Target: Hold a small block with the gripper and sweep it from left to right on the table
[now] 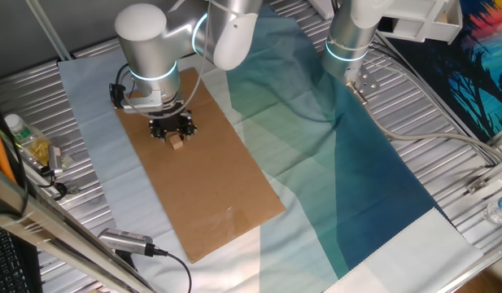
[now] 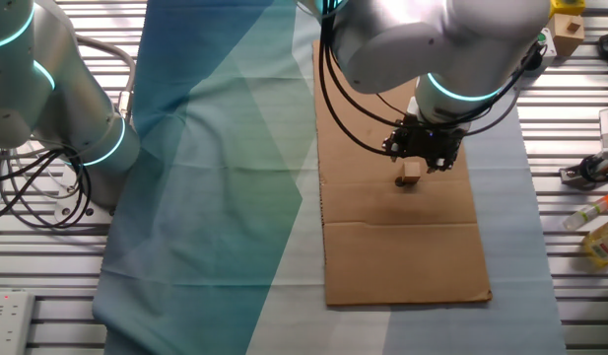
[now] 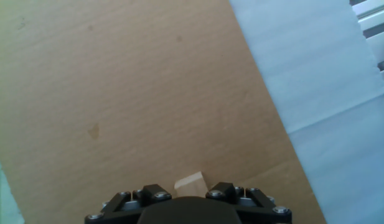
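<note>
The small block is a tan wood cube standing loose between the fingers of my black gripper, on the upper part of the brown cardboard on the table. In the other fixed view the block rests just under the gripper, touching the cardboard. In the hand view the block shows between the two black finger bases of the gripper, with cardboard below. The gripper is partly open around the block.
The idle silver arm stands at the back beside the teal cloth. A bottle and a black-and-silver tool lie at the left edge. Small items lie on the ribbed metal beside the pale cloth.
</note>
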`<state>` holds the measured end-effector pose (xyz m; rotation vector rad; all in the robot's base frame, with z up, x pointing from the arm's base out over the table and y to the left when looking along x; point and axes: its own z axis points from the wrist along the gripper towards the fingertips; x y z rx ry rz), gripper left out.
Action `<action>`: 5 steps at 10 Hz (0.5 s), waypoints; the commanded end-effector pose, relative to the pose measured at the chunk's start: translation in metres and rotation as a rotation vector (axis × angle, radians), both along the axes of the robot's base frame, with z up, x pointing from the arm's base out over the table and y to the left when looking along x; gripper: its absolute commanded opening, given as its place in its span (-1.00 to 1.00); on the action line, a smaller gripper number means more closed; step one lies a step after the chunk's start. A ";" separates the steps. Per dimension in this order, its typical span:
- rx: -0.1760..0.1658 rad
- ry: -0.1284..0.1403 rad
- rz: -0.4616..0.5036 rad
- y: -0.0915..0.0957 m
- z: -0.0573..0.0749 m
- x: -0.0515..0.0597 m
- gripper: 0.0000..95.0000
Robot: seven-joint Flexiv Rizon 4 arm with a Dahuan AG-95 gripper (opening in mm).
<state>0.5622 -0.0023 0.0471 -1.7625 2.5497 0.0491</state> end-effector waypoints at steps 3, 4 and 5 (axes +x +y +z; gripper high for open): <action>-0.029 0.005 0.003 0.000 0.000 0.000 -0.20; -0.028 0.005 0.003 0.000 0.000 0.000 -0.20; -0.027 0.006 0.005 0.000 0.000 0.000 -0.20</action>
